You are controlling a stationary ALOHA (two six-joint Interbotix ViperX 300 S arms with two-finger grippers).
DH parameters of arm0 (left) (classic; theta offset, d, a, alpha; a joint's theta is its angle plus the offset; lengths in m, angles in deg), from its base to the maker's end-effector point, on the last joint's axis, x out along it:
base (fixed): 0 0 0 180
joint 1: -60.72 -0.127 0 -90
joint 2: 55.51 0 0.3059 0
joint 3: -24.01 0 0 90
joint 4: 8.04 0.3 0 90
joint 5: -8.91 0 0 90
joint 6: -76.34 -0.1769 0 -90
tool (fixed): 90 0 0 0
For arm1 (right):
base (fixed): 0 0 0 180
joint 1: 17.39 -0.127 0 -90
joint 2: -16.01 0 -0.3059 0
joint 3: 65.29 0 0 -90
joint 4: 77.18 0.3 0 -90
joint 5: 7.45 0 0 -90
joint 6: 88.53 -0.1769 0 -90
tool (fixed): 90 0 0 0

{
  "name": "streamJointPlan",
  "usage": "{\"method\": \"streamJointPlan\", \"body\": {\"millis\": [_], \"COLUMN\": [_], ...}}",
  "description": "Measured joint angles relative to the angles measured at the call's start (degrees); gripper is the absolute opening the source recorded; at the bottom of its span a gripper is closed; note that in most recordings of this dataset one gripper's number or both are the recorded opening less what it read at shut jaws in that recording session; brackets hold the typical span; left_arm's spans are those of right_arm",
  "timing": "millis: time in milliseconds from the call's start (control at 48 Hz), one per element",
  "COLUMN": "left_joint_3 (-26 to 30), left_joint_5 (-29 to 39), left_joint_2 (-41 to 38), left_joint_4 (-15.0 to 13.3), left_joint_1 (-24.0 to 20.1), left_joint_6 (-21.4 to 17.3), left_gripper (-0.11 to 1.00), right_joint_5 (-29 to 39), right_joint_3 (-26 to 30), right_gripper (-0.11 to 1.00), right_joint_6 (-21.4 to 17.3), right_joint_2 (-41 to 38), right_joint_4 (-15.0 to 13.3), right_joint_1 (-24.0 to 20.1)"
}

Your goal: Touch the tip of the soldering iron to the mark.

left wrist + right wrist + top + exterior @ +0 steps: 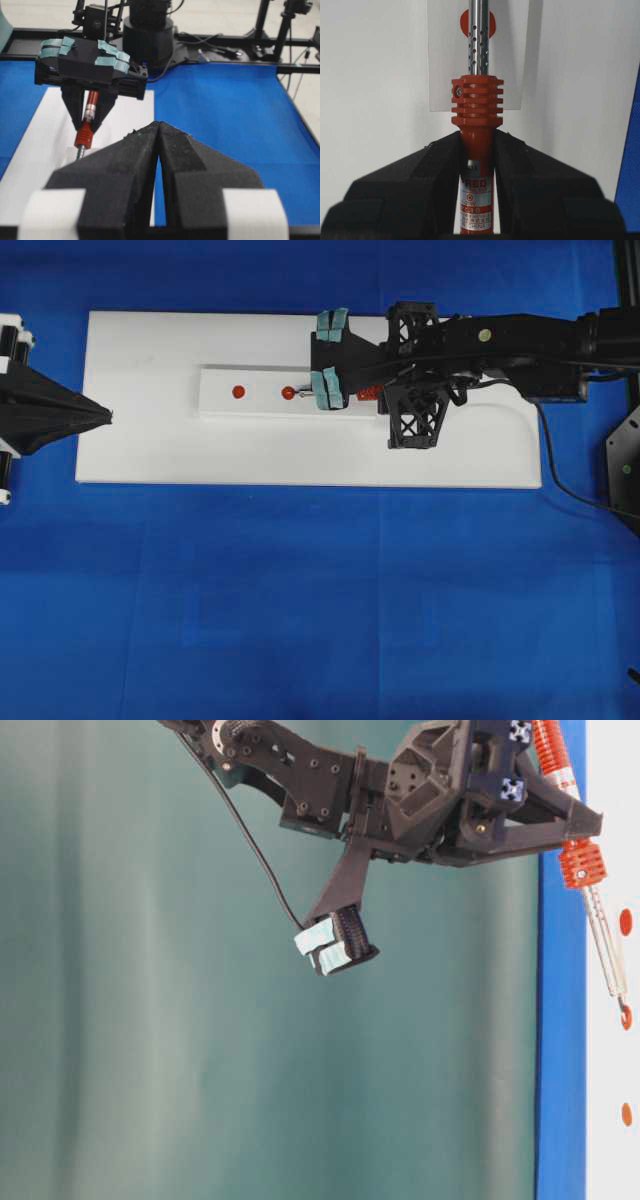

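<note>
My right gripper (477,137) is shut on the red-orange handle of the soldering iron (477,102). The iron's perforated silver shaft (478,35) runs forward over a red round mark (490,24), and its tip is cut off at the top of that view. From overhead, the soldering iron (368,393) points left and its tip sits at the right edge of the mark (288,393). At table level the tip (622,1007) meets the mark (626,1017). My left gripper (105,417) is shut and empty at the board's left edge, its jaws (158,126) pressed together.
The marks lie on a raised white strip (260,405) on a white board (150,450) set on blue cloth. Another red mark (238,392) lies further left on the strip. The iron's black cord (560,475) trails off to the right.
</note>
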Motion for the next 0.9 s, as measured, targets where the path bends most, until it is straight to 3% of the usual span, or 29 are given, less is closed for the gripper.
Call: {"method": "streamJointPlan", "body": {"millis": [396,897], "left_joint_3": [0.0,0.0], "left_joint_5": [0.0,0.0], "left_joint_2": [0.0,0.0], "left_joint_4": [0.1,0.1], "left_joint_1": [0.0,0.0], "left_joint_6": [0.0,0.0], "left_gripper": [0.00,0.00], "right_joint_5": [4.0,10.7], "right_joint_3": [2.4,8.4], "right_gripper": [0.06,0.06], "right_joint_6": [-0.1,0.1], "right_joint_2": [4.0,9.8], "right_joint_4": [-0.1,-3.3], "right_joint_1": [0.0,-0.1]}}
